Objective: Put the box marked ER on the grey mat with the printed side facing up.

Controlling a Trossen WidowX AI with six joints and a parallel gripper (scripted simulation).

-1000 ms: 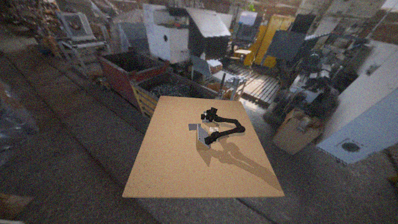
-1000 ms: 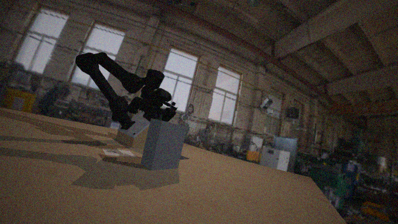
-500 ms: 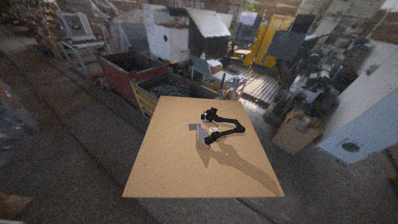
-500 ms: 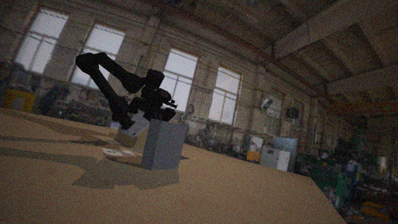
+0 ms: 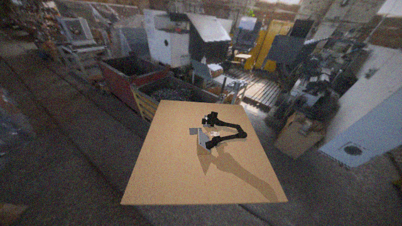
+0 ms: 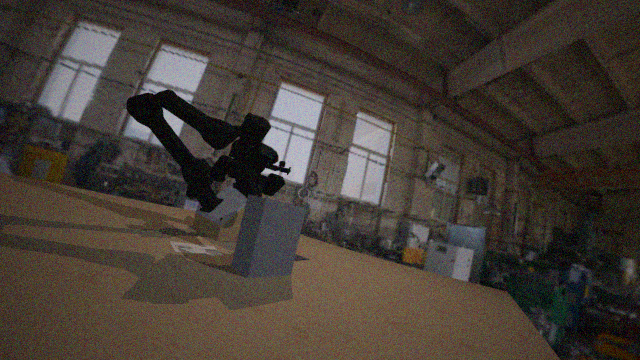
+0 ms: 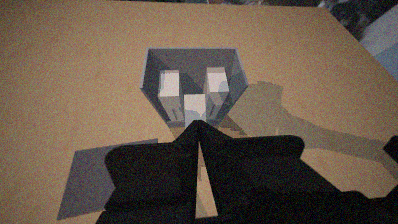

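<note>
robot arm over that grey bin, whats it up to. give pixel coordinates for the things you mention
The arm's gripper (image 5: 205,120) (image 7: 197,124) is shut with nothing between its fingers, poised above or near the grey bin (image 6: 272,240) (image 7: 192,52). Three pale boxes stand inside it, and no reach code is readable from here. The grey mat (image 5: 193,131) (image 7: 87,177) beside the bin has no box on the part that shows. So the job, getting the ER box onto the mat with its print up, is still to be done.
</note>
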